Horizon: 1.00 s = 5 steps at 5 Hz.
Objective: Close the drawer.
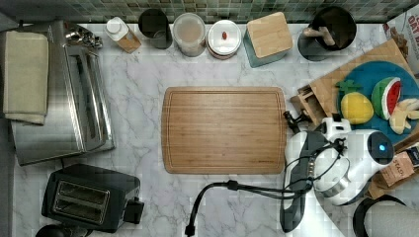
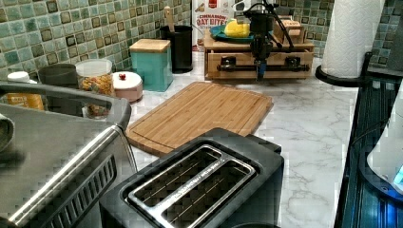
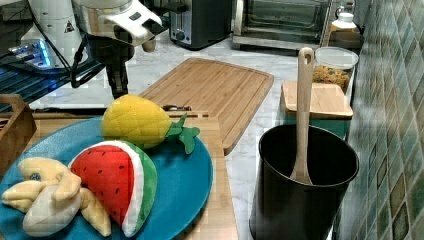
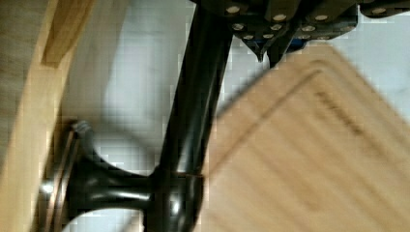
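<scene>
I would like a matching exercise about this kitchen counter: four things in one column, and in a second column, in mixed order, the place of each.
Things:
1. drawer
2. gripper
3. cutting board
4. wooden spoon

Places:
A. standing in the black cup
B. flat on the marble counter, in the middle of the top view
C. under the wooden stand that holds the blue plate of toy fruit
D. at the drawer's black bar handle

Pairs: 1-C, 2-D, 3-B, 4-A
</scene>
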Available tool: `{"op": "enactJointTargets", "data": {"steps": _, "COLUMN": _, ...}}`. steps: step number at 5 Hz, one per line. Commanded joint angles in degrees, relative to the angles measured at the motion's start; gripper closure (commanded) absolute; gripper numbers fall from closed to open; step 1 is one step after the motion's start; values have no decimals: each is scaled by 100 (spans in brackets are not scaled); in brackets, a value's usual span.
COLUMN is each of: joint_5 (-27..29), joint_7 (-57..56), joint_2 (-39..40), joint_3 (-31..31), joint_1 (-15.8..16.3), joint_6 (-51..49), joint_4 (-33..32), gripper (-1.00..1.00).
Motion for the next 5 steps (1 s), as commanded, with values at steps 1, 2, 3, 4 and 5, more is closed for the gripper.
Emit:
{"op": "enactJointTargets", "data": {"steps": 1, "joint_5": -974, "joint_7": 1459, "joint_2": 250, "joint_3": -639, "joint_1": -53, "joint_6": 787, "joint_4": 1546, "gripper": 100}}
{"op": "enactJointTargets", "data": {"steps": 2, "joint_5": -1091, "joint_7": 1692, "joint_2": 275, "joint_3": -665, "joint_1": -44, "joint_6": 1165, "joint_4": 1503, "gripper": 100}}
{"op": "enactJointTargets", "data": {"steps": 3, "joint_5": -1201, "joint_7": 1595, "joint_2": 15, "joint_3": -691, "joint_1": -10, "joint_6": 1083, "joint_4": 1415, "gripper": 100}}
{"op": "enactJointTargets", "data": {"steps": 4, "joint_5": -1201, "joint_7": 1597, "joint_2": 14, "joint_3": -691, "joint_1": -9, "joint_6": 1082, "joint_4": 1415, "gripper": 100}}
{"op": "enactJointTargets", "data": {"steps": 5, "joint_5": -1205, "joint_7": 1596, "joint_2": 13, "joint_3": -684, "joint_1": -17, "joint_6": 1084, "joint_4": 1416, "gripper": 100}}
